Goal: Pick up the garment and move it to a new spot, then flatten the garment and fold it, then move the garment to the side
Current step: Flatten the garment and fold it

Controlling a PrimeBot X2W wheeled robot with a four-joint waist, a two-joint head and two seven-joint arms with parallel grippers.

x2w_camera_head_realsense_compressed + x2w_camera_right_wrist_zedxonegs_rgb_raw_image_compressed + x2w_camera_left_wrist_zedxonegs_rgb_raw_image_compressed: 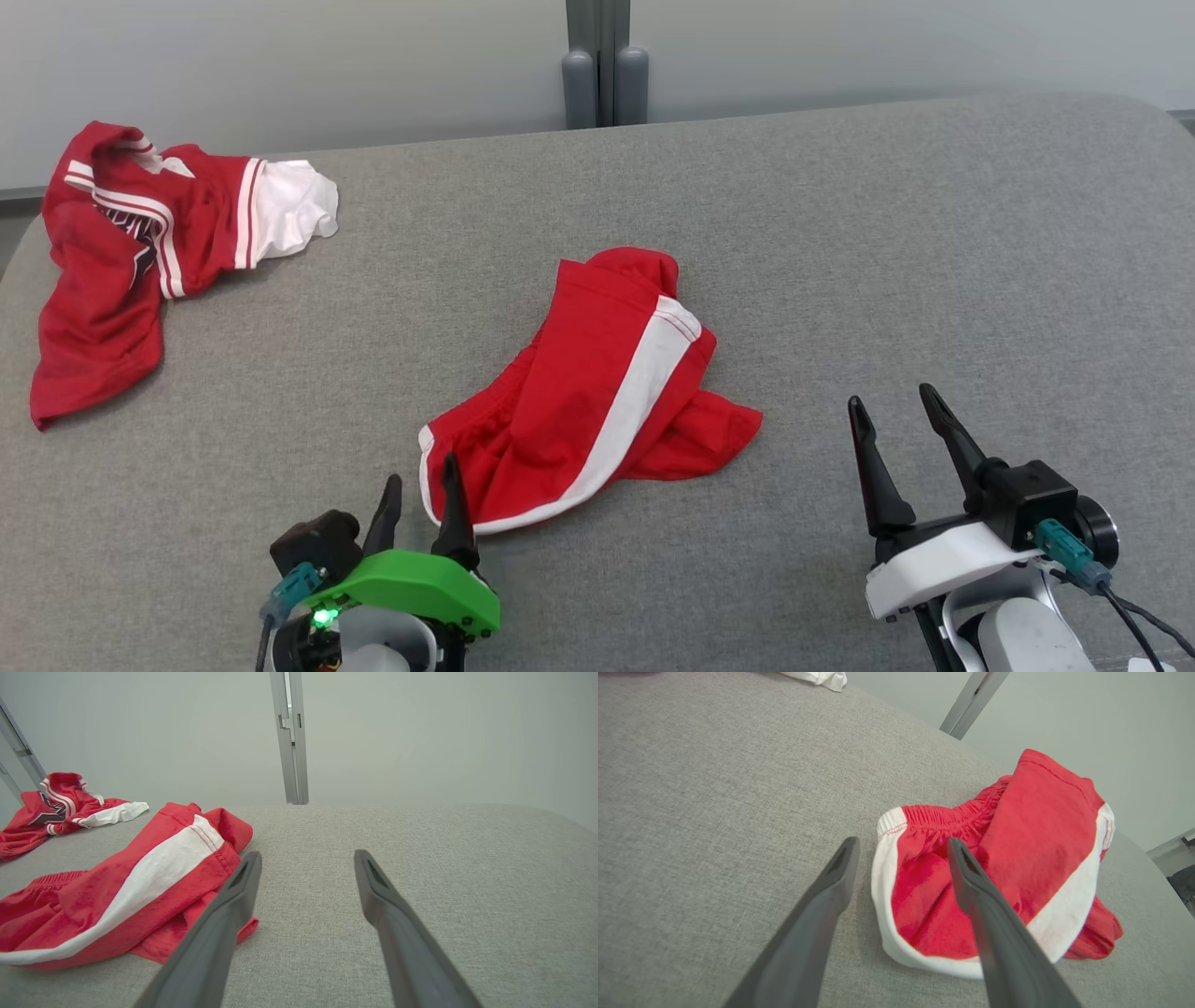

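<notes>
Two rumpled red garments [579, 392] on woven grey table [887, 233]

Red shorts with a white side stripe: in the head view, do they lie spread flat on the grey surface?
No, the red shorts lie bunched, one part folded over another.

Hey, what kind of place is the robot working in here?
Most likely a robot test or training room, not a home: a wide table covered in grey fabric, a bare pale wall with a metal post behind it, and red shorts and a red jersey lying crumpled on top.
</notes>
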